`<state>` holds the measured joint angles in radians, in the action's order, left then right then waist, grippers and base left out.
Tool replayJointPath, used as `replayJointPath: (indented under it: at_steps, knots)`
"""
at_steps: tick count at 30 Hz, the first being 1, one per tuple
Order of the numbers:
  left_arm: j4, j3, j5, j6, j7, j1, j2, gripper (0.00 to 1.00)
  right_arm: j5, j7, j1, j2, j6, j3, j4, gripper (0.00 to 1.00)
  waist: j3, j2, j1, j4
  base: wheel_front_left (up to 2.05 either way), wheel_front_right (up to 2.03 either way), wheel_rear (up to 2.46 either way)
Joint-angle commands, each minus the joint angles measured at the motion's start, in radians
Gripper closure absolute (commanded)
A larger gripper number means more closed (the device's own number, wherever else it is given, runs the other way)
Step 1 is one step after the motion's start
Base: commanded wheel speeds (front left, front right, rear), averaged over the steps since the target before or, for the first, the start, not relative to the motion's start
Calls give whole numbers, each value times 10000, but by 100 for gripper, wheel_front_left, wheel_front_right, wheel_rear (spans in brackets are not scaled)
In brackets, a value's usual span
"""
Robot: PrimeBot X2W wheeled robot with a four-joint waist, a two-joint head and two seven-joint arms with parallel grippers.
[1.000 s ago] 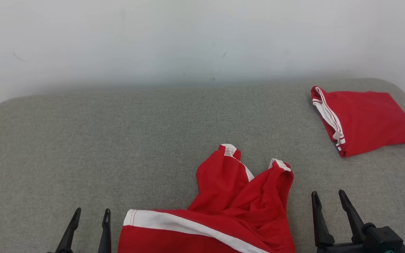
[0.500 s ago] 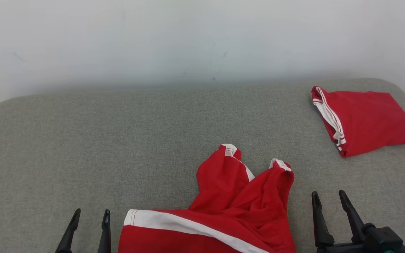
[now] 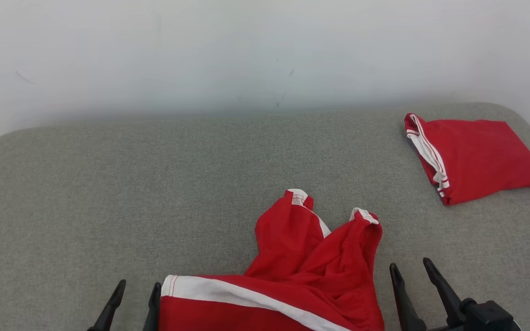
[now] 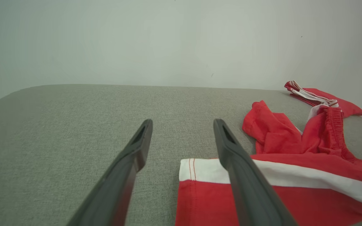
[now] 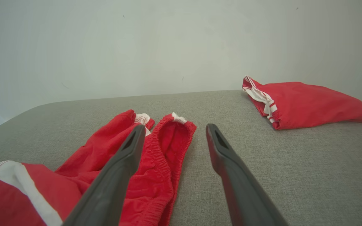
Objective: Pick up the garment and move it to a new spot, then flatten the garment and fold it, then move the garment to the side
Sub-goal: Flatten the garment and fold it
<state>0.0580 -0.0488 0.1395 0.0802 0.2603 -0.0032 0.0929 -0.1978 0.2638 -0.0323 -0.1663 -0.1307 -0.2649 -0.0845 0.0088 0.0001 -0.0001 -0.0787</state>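
- Two red pieces in head view: crumpled garment (image 3: 311, 271) at near edge of grey bench (image 3: 108, 193), between left jaws and right jaws; folded red garment (image 3: 476, 156) well apart at far right. Both sets of jaws spread wide, holding nothing. Left jaws just beside corner with white band (image 3: 228, 294), right jaws just beside gathered waistband (image 3: 371, 243). Near part of garment cut off by frame; if overhanging bench edge, possible slide-off on a weak pull.
- Left wrist view: garment (image 4: 278, 182) to the right, white band (image 4: 200, 169) passing behind one finger; touching or hovering, cannot tell. Risk: closing on bare bench (image 4: 58, 131) with the corner left outside the gap, or nudging the corner and rucking it further. Also likely to catch a single layer only, lifting a twisted bundle instead of a clean edge.
- Right wrist view: garment (image 5: 156, 163) under and left of the open jaws, waistband (image 5: 171, 141) bunched just ahead between the fingers. Risk: elastic gather slipping out of a shallow pinch. Folded red garment (image 5: 309, 100) ahead to the right; too long a carry or sweep that way would knock or unfold it.
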Motion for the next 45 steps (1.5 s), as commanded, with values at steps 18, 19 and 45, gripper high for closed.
replayJointPath:
  at_steps: [18,19,45]
  knots:
    - [635,-1031,267,211,-36,-318,226,0,-1639,-556,-877,-2505,1,-3641,794,0,839,-1,1,-575,0,0,0]
    - [662,-983,272,177,-26,-371,258,0,-1647,-549,-832,-2518,1,-3647,775,0,875,-1,1,-576,0,0,0]
    - [3023,-1388,1525,470,-729,-1794,1021,15,-1680,-782,490,-2334,1,-4520,-902,0,1119,-1,1,-598,0,0,0]
